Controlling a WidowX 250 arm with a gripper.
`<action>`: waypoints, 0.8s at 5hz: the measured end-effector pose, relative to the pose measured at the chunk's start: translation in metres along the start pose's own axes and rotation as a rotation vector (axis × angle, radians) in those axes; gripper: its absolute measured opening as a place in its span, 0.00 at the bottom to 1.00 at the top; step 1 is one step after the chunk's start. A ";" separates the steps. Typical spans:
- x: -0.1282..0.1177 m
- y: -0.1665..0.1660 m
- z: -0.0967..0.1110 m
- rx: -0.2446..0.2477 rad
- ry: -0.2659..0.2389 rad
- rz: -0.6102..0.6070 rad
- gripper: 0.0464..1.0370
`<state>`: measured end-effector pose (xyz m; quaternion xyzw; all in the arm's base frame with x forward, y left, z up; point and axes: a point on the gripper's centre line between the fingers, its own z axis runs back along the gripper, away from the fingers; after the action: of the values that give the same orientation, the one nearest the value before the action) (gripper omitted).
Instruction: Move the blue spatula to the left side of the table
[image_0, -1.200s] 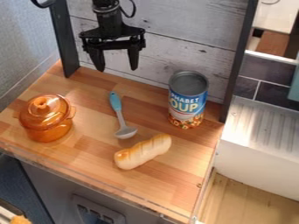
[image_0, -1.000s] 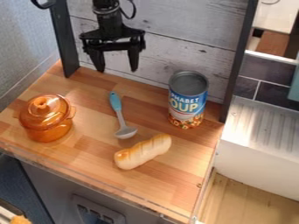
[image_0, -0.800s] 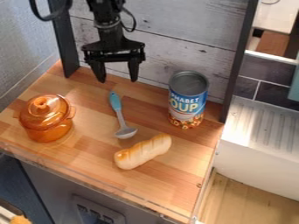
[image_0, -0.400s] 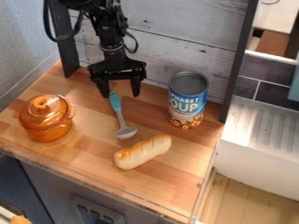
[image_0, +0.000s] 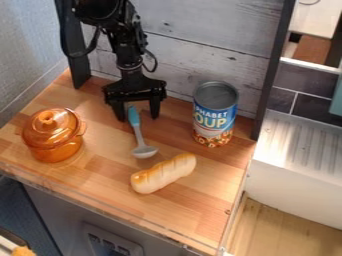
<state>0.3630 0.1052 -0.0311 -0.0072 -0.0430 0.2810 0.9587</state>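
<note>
The spatula (image_0: 138, 134) lies ungrasped on the tabletop (image_0: 87, 175), fingers (image_0: 155, 108) apart by its handle (image_0: 134, 117), grasp and leftward move both undone.

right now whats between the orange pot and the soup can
The camera view shows the blue spatula lying between the orange pot and the soup can, with the open gripper near its handle end.

"Where are we seeing the gripper (image_0: 138, 119)?"

"We're finding it hanging left of centre, upper frame, its fingers standing apart, with the blue spatula (image_0: 138, 134)'s handle showing between them."

"And around that?"

"We're seeing an orange lidded pot (image_0: 52, 137) sitting at left, a soup can (image_0: 215, 115) standing right of centre, and a bread roll (image_0: 163, 174) lying below the spatula."
</note>
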 end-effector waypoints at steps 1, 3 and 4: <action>0.002 0.003 0.000 0.001 0.000 0.032 0.91; 0.005 0.010 0.000 0.009 -0.003 0.040 0.32; 0.004 0.008 0.002 0.015 0.065 -0.025 0.28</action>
<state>0.3615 0.1145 -0.0290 -0.0089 -0.0097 0.2691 0.9630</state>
